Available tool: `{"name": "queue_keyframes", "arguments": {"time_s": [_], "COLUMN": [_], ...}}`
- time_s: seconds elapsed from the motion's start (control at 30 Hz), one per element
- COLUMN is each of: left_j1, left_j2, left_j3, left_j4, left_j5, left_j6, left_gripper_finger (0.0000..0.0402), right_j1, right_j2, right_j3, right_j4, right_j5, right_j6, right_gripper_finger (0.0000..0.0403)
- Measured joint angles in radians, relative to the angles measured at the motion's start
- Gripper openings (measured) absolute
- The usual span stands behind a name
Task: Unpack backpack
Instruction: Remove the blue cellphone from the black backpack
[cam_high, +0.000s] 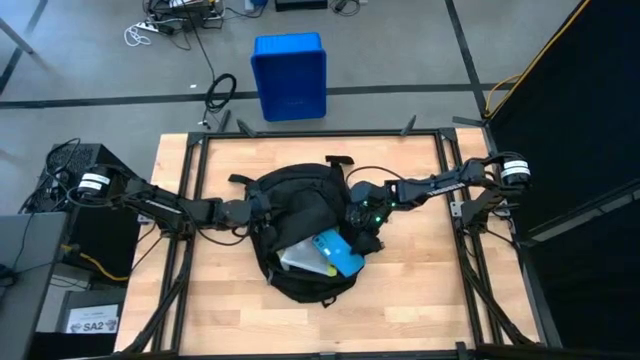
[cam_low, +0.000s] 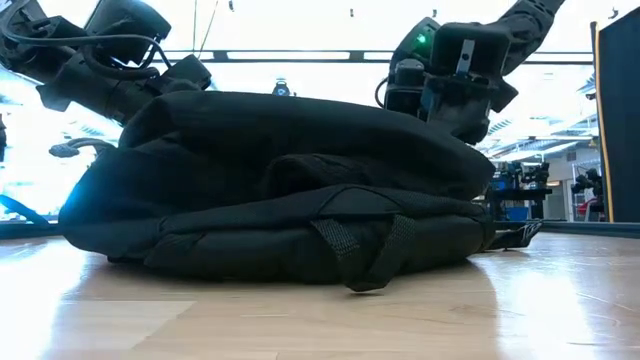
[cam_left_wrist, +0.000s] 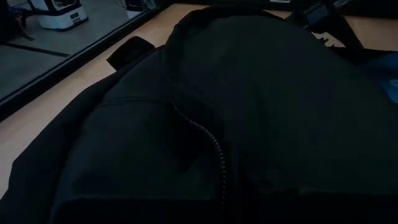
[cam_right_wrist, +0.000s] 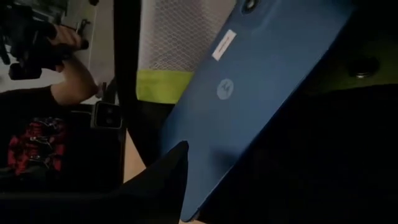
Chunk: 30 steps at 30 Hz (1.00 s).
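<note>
The black backpack (cam_high: 300, 215) lies flat in the middle of the table, its opening toward the near right. In that opening rest a blue phone (cam_high: 338, 252) and a white mesh pouch (cam_high: 300, 258) with a yellow-green band. My right gripper (cam_high: 362, 232) hovers slanting down over the opening, right at the phone (cam_right_wrist: 249, 106), whose back fills its wrist view. My left gripper (cam_high: 258, 212) is shut at the backpack's left side, up against its black fabric (cam_left_wrist: 205, 124). My left gripper is shut on the fabric at the backpack's left edge (cam_high: 266, 212), coming in nearly level from the table's left. The gripper and the bunched fabric hide the place of contact, so which part or how many layers it has cannot be told. The backpack rests on the table.
A blue plastic bin (cam_high: 289, 75) stands on the floor beyond the table's far edge. Black frame rails (cam_high: 190, 200) run along both table sides. A strap loop (cam_low: 360, 255) hangs at the backpack's near side. A person's arm (cam_right_wrist: 68, 84) shows beyond the table.
</note>
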Motion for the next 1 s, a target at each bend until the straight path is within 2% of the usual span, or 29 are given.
{"name": "queue_keyframes", "arguments": {"time_s": [0.13, 0.43, 0.73, 0.9, 1.0], "left_j1": [0.0, 0.0, 0.0, 0.0, 0.0], "left_j2": [0.0, 0.0, 0.0, 0.0, 0.0], "left_j3": [0.0, 0.0, 0.0, 0.0, 0.0], "left_j4": [0.006, 0.005, 0.005, 0.007, 0.003], "left_j5": [-0.001, -0.002, -0.002, -0.002, 0.0], "left_j6": [0.0, -0.002, -0.006, -0.007, -0.007], "left_gripper_finger": [0.0, 0.0, 0.0, 0.0, 0.0], "right_j1": [0.009, 0.011, 0.045, 0.062, 0.062], "right_j2": [0.0, 0.0, 0.041, 0.146, 0.19], "right_j3": [0.0, 0.0, 0.001, 0.003, 0.004], "right_j4": [-0.002, -0.092, -0.004, 0.139, 0.213], "right_j5": [0.015, 0.133, 0.129, 0.07, 0.052], "right_j6": [0.002, 0.008, 0.035, 0.053, 0.059], "right_gripper_finger": [0.0158, 0.0194, 0.0219, 0.0206, 0.0171]}}
